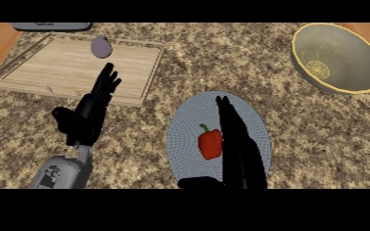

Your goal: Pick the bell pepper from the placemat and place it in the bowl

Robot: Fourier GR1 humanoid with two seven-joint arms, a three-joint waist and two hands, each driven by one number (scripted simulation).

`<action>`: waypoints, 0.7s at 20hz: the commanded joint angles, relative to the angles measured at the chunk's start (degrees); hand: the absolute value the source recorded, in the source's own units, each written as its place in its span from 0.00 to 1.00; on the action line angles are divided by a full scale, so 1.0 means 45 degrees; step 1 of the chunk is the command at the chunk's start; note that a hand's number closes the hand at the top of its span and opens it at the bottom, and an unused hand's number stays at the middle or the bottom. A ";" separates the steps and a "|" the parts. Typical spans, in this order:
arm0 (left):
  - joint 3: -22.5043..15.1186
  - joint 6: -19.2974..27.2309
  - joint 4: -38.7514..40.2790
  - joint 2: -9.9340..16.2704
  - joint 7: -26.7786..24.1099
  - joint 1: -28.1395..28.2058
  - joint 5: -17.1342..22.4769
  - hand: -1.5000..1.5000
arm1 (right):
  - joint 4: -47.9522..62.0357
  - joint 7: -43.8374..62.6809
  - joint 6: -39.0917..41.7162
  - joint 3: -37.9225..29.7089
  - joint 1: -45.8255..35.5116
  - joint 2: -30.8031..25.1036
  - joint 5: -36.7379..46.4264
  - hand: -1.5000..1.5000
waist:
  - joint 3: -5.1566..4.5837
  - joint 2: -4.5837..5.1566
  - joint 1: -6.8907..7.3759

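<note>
Head view is showing you the approach step: your right hand point(239, 147), fingers straight and pressed together, is lying just beside the red bell pepper point(210, 143) on the round pale blue placemat point(188, 122), nothing grasped. The left hand point(90, 110) is resting open over the counter. Next you are needing fingers curled round the pepper, then a lift toward the yellow-rimmed grey bowl point(329, 85) at far right

Taking the bowl point(334, 58) as landmark: bare counter point(217, 63) runs from its left side down to the placemat point(186, 127), with nothing standing between. The cutting board point(72, 68) and the purple thing point(101, 47) on it lie far left of the bowl, beyond that open stretch.
</note>
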 commanded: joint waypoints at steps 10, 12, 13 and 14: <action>0.0520 -0.0192 -0.0171 -0.0908 0.0268 0.0209 -0.1131 0.50 | -0.0347 -0.2131 -0.0287 -0.0815 0.1309 -0.0263 -0.1737 0.00 | 0.0008 -0.0004 -0.0042; 0.0858 -0.0940 -0.0147 -0.0378 -0.0175 0.0467 -0.0863 0.50 | -0.0682 -0.2300 -0.0670 -0.0096 0.1685 -0.0003 -0.1537 0.00 | 0.0007 -0.0007 -0.0042; 0.0644 -0.0615 -0.0917 -0.0618 0.0713 0.0383 -0.1121 0.50 | 0.0416 -0.2580 -0.1226 -0.0374 0.1184 0.0043 -0.1819 0.00 | 0.0009 -0.0005 -0.0011; 0.1117 -0.1057 0.0274 -0.0717 -0.0334 0.0057 -0.0758 0.50 | -0.0739 -0.2924 -0.0464 -0.1064 0.1601 -0.0464 -0.2341 0.00 | 0.0007 0.0001 -0.0060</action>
